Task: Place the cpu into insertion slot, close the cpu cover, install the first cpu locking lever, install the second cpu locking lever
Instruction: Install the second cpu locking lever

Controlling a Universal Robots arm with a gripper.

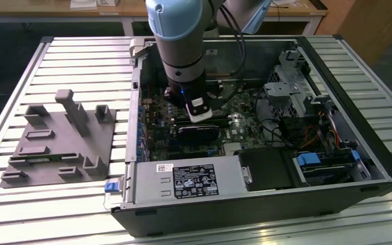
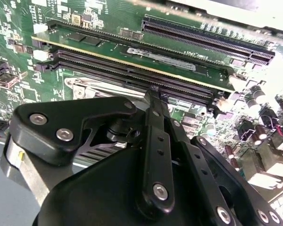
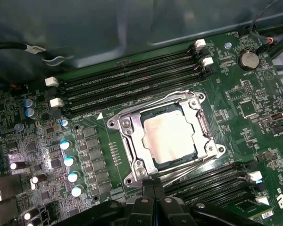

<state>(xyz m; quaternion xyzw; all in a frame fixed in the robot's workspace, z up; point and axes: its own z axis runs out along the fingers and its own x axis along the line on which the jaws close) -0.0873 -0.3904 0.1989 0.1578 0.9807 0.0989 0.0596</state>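
First wrist view: the cpu (image 3: pixel 169 136) sits at the centre of the frame, its silvery top showing through the square window of the cpu cover (image 3: pixel 132 141), which lies flat over the insertion slot (image 3: pixel 203 126) on the green motherboard (image 3: pixel 240 89). Thin wire levers run along the edges of the cover; whether they are latched I cannot tell. Long black memory slots (image 3: pixel 127 80) lie above the socket in the frame and more below to the right. The pincer (image 3: pixel 153 186) comes in from the bottom centre, its black fingers pressed together with nothing between them, the tips just beside the lower corner of the cover.

In the second wrist view the pincer (image 2: pixel 154 94) fills the lower half, fingers together, tips near a metal edge in front of the memory slots (image 2: pixel 132 70).

In the exterior view the arm (image 1: pixel 179 46) reaches down into the open computer case (image 1: pixel 250 204), which lies on a slatted surface (image 1: pixel 73 61). A grey fixture block (image 1: pixel 59 143) rests at the frame's left.
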